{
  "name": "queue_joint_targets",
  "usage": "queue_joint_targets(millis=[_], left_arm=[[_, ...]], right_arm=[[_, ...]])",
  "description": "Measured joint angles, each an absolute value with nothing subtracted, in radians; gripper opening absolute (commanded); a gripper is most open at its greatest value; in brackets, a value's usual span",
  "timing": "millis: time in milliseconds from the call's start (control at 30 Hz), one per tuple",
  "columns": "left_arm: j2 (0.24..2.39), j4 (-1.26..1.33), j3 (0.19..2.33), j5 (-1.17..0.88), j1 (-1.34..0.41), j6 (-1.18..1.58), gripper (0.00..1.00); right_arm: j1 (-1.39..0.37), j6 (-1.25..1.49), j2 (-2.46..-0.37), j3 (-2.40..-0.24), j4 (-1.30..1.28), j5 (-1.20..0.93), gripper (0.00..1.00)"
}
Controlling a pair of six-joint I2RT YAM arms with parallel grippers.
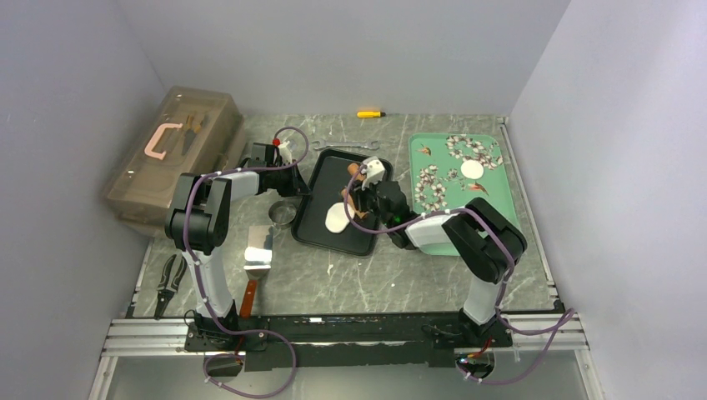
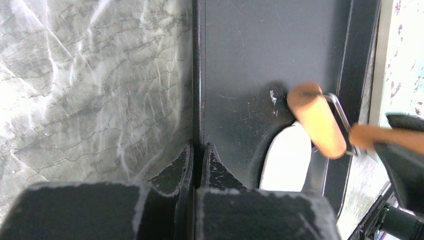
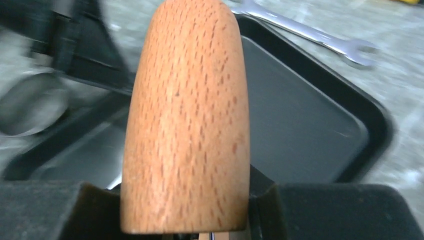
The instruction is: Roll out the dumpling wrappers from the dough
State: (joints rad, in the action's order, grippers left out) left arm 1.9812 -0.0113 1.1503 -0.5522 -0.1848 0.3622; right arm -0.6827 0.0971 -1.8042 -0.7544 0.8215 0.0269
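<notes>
The dough lies as a flat white oval on the black tray. In the left wrist view the dough shows just below the brown wooden roller, whose drum overlaps its far end. My right gripper is shut on the roller's handle, which fills the right wrist view between the fingers. My left gripper is shut on the rim of the black tray at its left side. One round dumpling wrapper rests on the green flowered tray.
A metal ring cutter and a spatula lie left of the black tray. Pliers are at the near left. A wrench and a yellow tool lie behind. A brown toolbox stands at the far left.
</notes>
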Motion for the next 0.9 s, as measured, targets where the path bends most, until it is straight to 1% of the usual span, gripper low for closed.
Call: queue_joint_targets(millis=[100,233,367,500,633,733,900], left_arm=[[1.981,-0.011,1.150,-0.552,-0.185,0.362,0.00],[1.981,-0.011,1.150,-0.552,-0.185,0.362,0.00],[1.981,-0.011,1.150,-0.552,-0.185,0.362,0.00],[1.981,-0.011,1.151,-0.552,-0.185,0.362,0.00],[1.981,-0.011,1.150,-0.552,-0.185,0.362,0.00],[1.981,-0.011,1.150,-0.552,-0.185,0.362,0.00],[1.981,-0.011,1.150,-0.552,-0.185,0.362,0.00]], right_arm=[[-0.673,0.062,-1.826,-0.741,0.852,0.121,0.00],[-0.669,0.007,-1.828,-0.752,0.851,0.184,0.00],[-0.694,-0.056,-1.779,-0.783,0.715,0.200,0.00],[-0.762,-0.091,-1.695,-0.812,0.572,0.172,0.00],[-0.830,-0.083,-1.649,-0.828,0.579,0.090,0.00],[-0.841,-0.065,-1.666,-0.829,0.605,0.049,0.00],[-0.833,-0.060,-1.784,-0.823,0.698,0.034,0.00]])
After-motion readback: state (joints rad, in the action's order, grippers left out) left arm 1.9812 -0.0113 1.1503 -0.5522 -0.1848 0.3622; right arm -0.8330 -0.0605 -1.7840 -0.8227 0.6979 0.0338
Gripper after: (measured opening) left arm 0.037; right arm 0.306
